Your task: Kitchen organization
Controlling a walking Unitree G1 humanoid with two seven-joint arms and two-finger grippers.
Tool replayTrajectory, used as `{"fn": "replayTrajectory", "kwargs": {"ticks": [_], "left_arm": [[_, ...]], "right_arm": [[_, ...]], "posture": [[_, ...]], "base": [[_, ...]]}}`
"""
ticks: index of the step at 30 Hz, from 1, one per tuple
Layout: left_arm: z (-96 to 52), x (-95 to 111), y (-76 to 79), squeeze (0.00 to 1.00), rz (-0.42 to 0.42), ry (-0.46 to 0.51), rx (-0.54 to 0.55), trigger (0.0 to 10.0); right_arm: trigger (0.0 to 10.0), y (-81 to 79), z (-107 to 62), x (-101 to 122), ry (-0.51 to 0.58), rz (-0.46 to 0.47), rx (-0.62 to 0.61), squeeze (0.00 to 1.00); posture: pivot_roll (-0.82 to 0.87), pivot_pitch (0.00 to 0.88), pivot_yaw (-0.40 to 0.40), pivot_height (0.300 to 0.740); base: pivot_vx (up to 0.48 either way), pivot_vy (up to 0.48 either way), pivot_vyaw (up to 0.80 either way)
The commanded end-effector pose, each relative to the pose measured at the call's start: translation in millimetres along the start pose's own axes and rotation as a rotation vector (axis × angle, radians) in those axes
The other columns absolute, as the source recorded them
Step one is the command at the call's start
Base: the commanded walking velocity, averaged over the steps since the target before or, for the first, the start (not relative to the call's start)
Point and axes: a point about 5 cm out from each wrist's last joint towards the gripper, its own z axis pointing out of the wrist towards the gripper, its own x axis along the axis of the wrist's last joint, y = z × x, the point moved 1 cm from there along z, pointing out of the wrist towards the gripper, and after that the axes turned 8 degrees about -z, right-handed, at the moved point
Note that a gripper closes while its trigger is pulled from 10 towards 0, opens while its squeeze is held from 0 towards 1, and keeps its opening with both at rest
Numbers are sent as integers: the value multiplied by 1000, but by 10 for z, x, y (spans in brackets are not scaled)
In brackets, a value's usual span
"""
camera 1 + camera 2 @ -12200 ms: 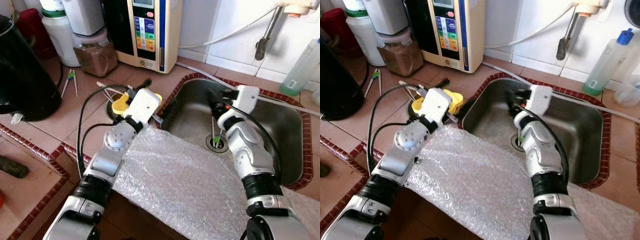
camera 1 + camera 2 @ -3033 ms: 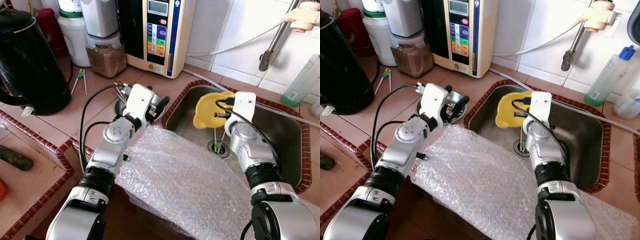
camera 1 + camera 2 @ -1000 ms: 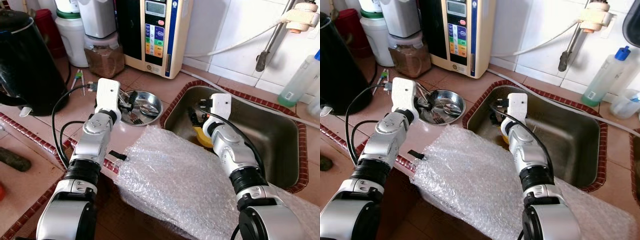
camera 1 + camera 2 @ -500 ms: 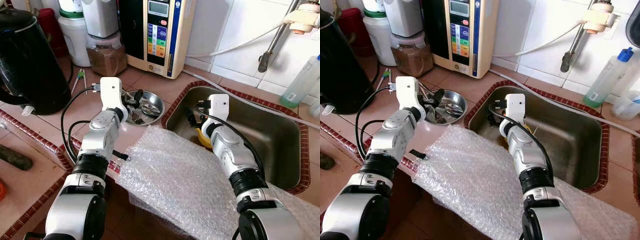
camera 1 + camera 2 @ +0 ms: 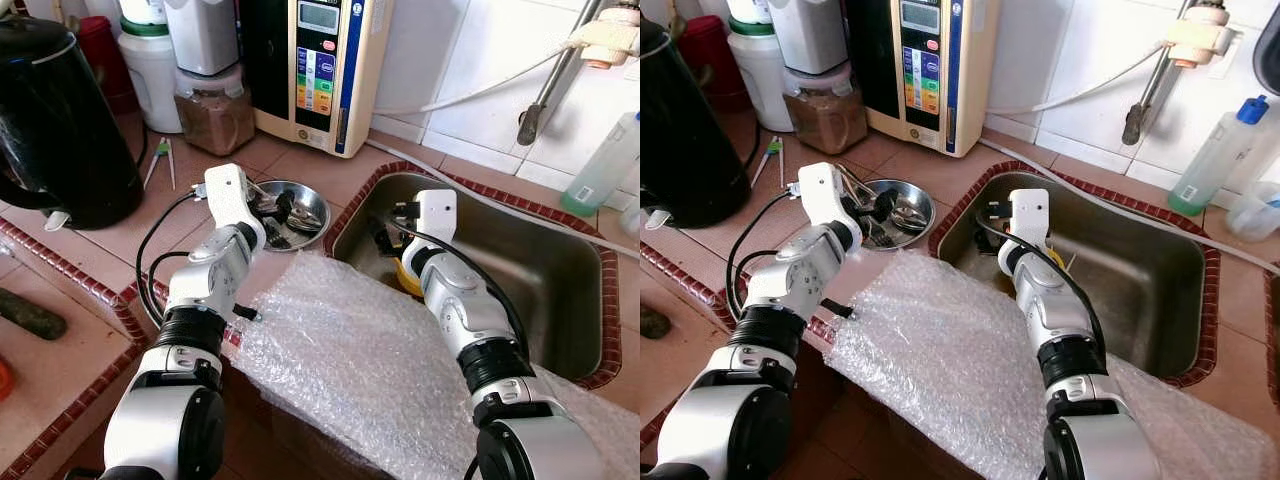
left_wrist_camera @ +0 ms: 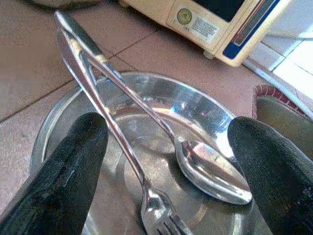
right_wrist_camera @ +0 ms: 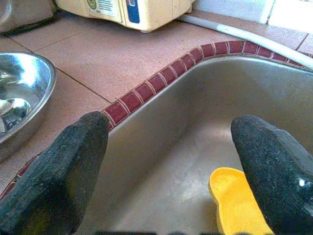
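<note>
Sink (image 5: 560, 290) is sitting on the right of the tiled counter, w/ a sheet of bubble wrap (image 5: 370, 370) draping over the near edge in front of both arms. Wrap is looking soft & light, prob. shifting at any nudge.

Steel bowl (image 6: 58, 132) is resting on the counter just left of the sink rim, holding a spoon (image 6: 210, 169) and a fork (image 6: 156, 215), handles leaning up over the far-left rim. Bowl's likely light, stiff, slick; rim is prob. the best place to pinch. Cutlery is thin, smooth, apt to slide or rattle, so taking the raised handles looks easier than the flat ends.

Left gripper (image 6: 166, 152) is hanging just over the bowl, fingers spread wide either side of the cutlery, holding nothing.

Right gripper (image 7: 171, 161) is hovering inside the sink's near-left corner, fingers also wide & empty. Yellow plastic piece (image 7: 237, 200) is lying on the sink floor right below it; looks light, rigid, maybe wet, so gripping across its edge seems safest.
</note>
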Motion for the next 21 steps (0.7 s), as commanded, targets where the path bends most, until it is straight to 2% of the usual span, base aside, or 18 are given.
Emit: {"fn": "replayTrajectory", "kwargs": {"ticks": [1,9,13,15,19,21], "left_arm": [[17,-5,31,0,-28,-22,6,10000],[3,-103,-119,0,-56,-96,86,10000],[-7,-73,-190,0,-81,-89,110,10000],[-13,-62,-218,0,-90,-85,123,0],[-23,-90,-265,0,-189,-93,148,0],[-23,-93,-269,0,-196,-95,150,0]], "right_arm": [[10000,7,-6,38,14,-7,4,0],[10000,18,-12,13,5,-9,2,0],[10000,16,-10,10,2,-7,3,0],[10000,7,-9,5,-1,-6,6,0],[10000,-2,-14,-14,-8,-4,10,0],[10000,-1,-13,-14,-8,-4,10,0]], "posture": [[-28,0,-41,740],[-29,0,-39,740],[-28,0,-41,740],[-27,2,-42,740],[-28,5,-44,740],[-28,5,-44,740]], "base": [[0,0,0],[0,0,0],[0,0,0],[0,0,0],[0,0,0],[0,0,0]]}}
